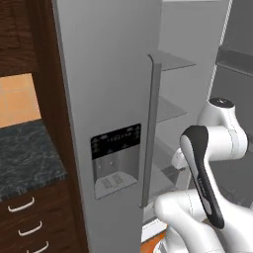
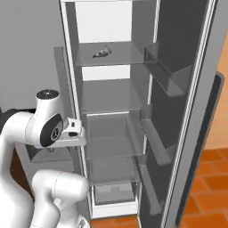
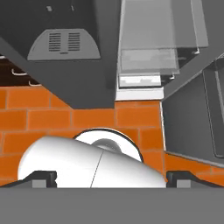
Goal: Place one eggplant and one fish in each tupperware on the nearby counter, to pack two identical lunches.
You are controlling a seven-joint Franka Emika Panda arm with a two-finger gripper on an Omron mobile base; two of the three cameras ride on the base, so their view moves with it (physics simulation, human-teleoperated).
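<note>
My gripper [image 3: 109,179] is wide open and holds nothing. One fish [image 2: 102,54] waits on a fridge shelf [image 2: 111,60]. No lunch looks packed yet.

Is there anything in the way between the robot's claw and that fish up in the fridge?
Nothing visible blocks it. The fridge door is open, and the fish lies alone on the top shelf.

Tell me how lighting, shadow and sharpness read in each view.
Left base view: flat, even light, no glare on the grey fridge door. Right base view: soft shading inside the open fridge; the small silvery-grey fish on the top glass shelf is tiny and slightly blurred. Hand view: orange tile floor sharp, no cast shadows.
</note>
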